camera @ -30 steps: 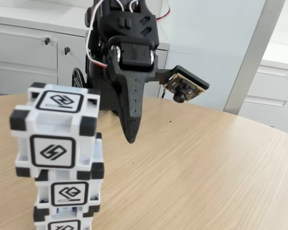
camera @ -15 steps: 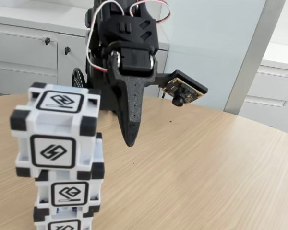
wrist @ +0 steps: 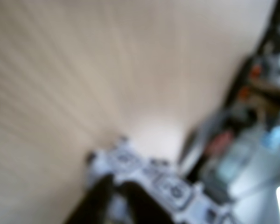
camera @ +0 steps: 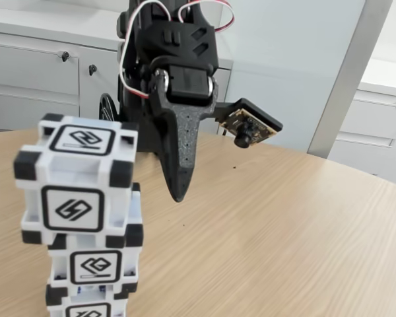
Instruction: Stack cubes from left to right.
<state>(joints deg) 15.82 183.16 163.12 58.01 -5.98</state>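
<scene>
Three white cubes with black corners stand stacked at the left of the fixed view: the top cube [camera: 76, 181] sits a little left of the middle cube [camera: 96, 264], and the bottom cube [camera: 86, 307] is cut off by the frame edge. My black gripper [camera: 179, 195] hangs point-down to the right of the stack, clear of it, at about the top cube's height. Its fingers look shut with nothing between them. The wrist view is blurred; the dark fingertips [wrist: 114, 186] show at the bottom with the cubes [wrist: 172, 189] beyond them.
The round wooden table [camera: 284, 231] stretches open to the right of the arm. White cabinets [camera: 33, 72] and a wall stand behind it. The small wrist camera board [camera: 247, 129] juts out to the right of the gripper.
The gripper has shifted very slightly left and its camera board has tilted a little. The stack has not moved.
</scene>
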